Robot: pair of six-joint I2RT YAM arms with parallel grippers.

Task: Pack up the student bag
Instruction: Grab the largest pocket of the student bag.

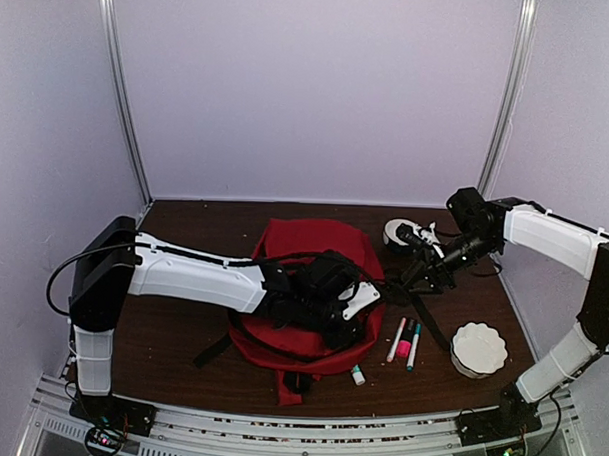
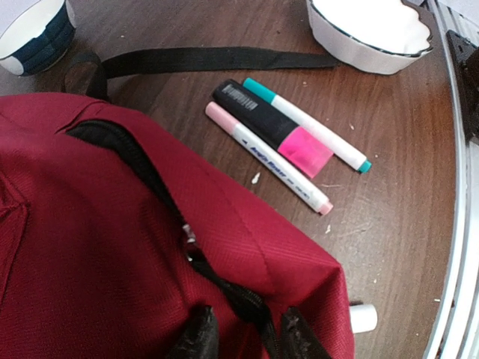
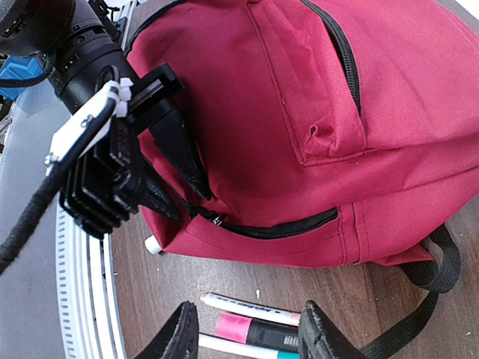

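The student bag (image 1: 304, 250) is a red backpack lying flat in the middle of the table, also seen in the left wrist view (image 2: 90, 247) and the right wrist view (image 3: 299, 112). My left gripper (image 1: 343, 314) (image 2: 248, 340) is low over its front right corner. It is open, its fingers straddling the black zip (image 2: 150, 172) of a pocket whose slit gapes a little (image 3: 277, 228). My right gripper (image 1: 423, 270) (image 3: 247, 340) hangs open above the table right of the bag and holds nothing. Beneath it lie a pink-capped marker (image 2: 269, 158), a black and pink highlighter (image 2: 273, 129) and a teal-capped marker (image 2: 307, 125).
A white scalloped bowl (image 1: 478, 349) sits at the right front, and a blue and white cup (image 1: 402, 231) stands behind the right gripper. A small white tube (image 1: 357, 375) lies by the bag's front corner. A black strap (image 2: 209, 58) trails across the table towards the markers.
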